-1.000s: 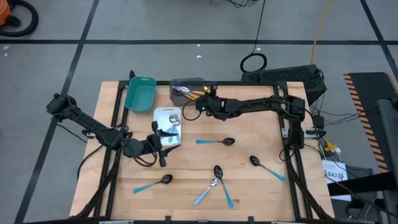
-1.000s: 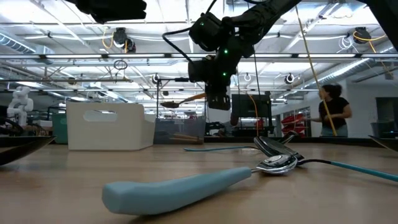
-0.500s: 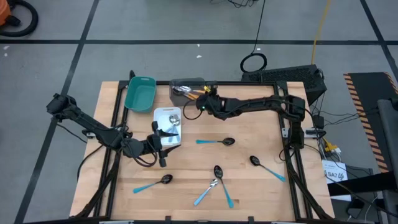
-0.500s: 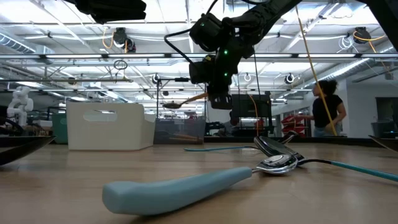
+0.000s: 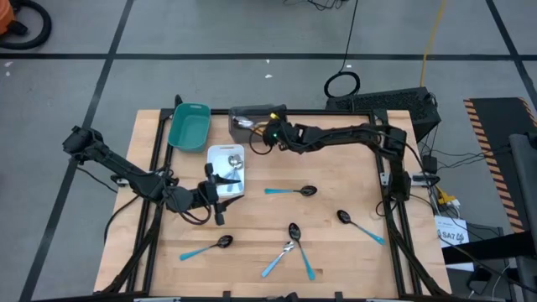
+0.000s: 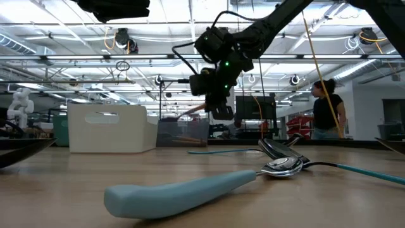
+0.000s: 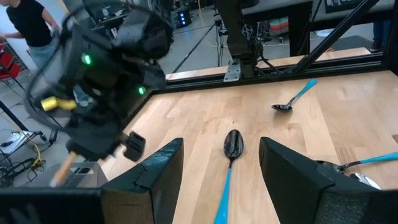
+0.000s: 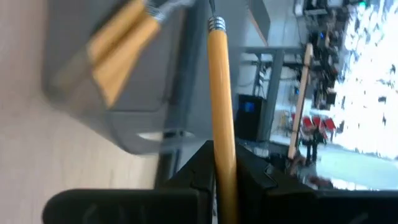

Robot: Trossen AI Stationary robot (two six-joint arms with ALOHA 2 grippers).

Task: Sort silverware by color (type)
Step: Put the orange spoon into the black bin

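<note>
Right gripper (image 5: 267, 134): clenched on an orange-handled spoon (image 8: 221, 118), poised at the grey tray (image 5: 252, 120); its wrist view shows the grip and the orange handles already inside. Left gripper (image 5: 220, 186): fingers spread, beside the white tray (image 5: 225, 153). Blue-handled spoons (image 5: 289, 191) lie scattered on the table (image 5: 352, 260), clear overhead.

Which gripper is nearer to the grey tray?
Right. The right gripper holds an orange spoon at the grey tray's edge; the left gripper is farther away, by the white tray.
</note>
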